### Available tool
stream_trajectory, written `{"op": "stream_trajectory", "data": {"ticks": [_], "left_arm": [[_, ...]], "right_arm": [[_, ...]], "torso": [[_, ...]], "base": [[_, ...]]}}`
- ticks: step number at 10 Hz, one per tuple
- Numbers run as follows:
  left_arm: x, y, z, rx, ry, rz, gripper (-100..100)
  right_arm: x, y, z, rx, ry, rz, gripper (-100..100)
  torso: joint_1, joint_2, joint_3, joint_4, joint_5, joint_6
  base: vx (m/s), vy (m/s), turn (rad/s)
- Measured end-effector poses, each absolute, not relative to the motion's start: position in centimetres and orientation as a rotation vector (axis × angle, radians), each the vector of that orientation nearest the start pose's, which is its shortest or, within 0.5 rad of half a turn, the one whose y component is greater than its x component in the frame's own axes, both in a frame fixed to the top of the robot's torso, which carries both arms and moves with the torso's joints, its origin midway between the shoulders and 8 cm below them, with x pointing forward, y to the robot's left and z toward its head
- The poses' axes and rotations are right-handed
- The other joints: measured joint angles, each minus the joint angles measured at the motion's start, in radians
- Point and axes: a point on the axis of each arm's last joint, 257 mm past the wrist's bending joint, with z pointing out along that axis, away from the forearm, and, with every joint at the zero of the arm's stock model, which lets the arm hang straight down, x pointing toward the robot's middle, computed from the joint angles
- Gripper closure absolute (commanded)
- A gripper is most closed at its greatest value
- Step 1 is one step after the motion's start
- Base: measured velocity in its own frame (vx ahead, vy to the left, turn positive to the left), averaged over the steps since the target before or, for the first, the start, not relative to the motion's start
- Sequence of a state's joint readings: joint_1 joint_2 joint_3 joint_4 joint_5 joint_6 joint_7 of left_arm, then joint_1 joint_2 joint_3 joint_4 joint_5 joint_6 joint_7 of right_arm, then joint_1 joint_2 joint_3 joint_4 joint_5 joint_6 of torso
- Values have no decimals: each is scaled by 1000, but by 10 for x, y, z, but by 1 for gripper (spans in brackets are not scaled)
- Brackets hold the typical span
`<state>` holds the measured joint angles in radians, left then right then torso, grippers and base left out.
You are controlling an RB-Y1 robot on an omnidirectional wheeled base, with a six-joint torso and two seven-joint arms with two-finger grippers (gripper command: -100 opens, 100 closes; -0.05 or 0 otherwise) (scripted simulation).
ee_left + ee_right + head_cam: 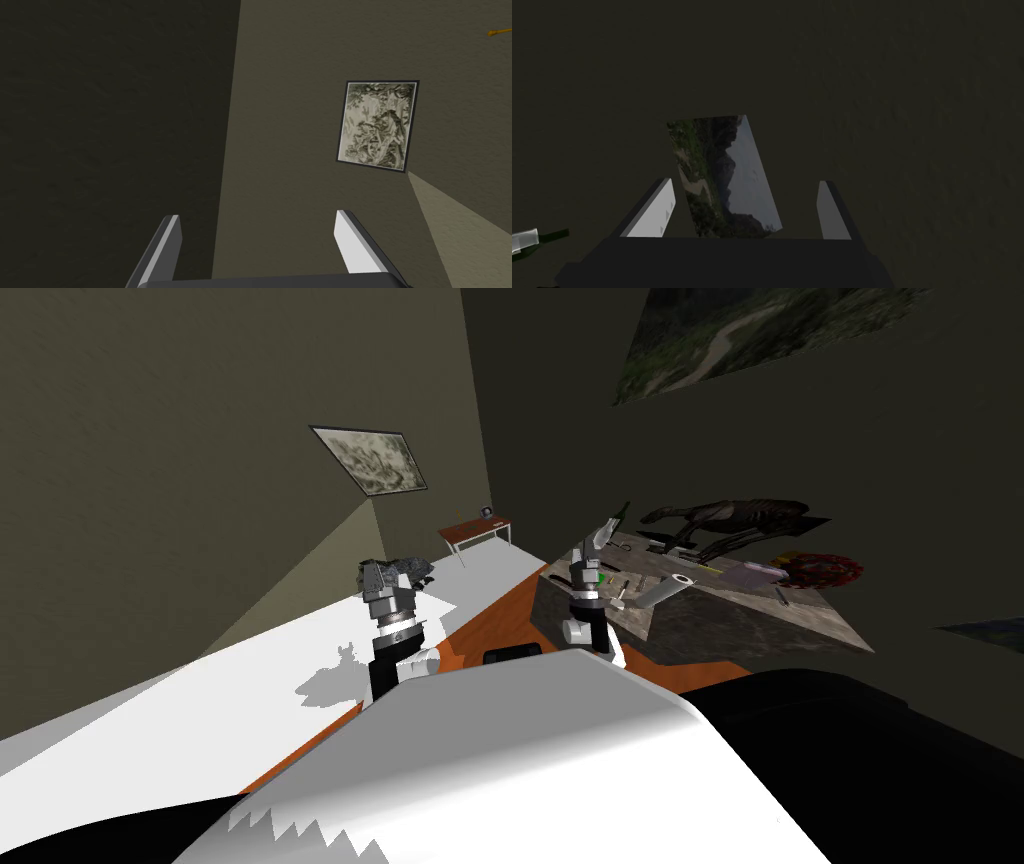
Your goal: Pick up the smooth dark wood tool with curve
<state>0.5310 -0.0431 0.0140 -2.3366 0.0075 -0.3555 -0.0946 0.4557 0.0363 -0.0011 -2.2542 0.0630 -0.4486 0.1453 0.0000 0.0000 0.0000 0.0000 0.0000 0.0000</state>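
Dark curved tool: too small and dim to tell apart; it is somewhere among the small things on the grey table (790,618), which spread from 1 to 4 o'clock of the right gripper (603,536) in the head view.
Nearest clutter: a pale cylinder (668,588), tilted, near the gripper at 4 o'clock.
Farther clutter: a dark long-limbed figure (745,516) at 3 o'clock; a purple piece (752,575) and a red round thing (825,571) toward 3 to 4 o'clock.
Bottle: a green bottle (549,234) lies off one finger's outer side in the right wrist view.
Right arm: upright over the table's near corner, fingers tipped toward 1 o'clock, spread wide and released.
Left arm: upright at 9 o'clock of the right arm, above a white surface (150,728); left gripper (255,217) also spread and released.
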Motion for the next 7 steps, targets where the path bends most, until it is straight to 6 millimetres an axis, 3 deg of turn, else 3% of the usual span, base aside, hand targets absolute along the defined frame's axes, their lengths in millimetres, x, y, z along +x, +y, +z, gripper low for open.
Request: {"op": "stream_trajectory", "data": {"ticks": [7], "left_arm": [[351, 295, 12, -747, 676, -1167, 0]], "right_arm": [[370, -241, -41, 576, 909, 1185, -100]], "torso": [[5, 3, 2, 1, 1, 0]], "base": [[-57, 90, -46]]}}
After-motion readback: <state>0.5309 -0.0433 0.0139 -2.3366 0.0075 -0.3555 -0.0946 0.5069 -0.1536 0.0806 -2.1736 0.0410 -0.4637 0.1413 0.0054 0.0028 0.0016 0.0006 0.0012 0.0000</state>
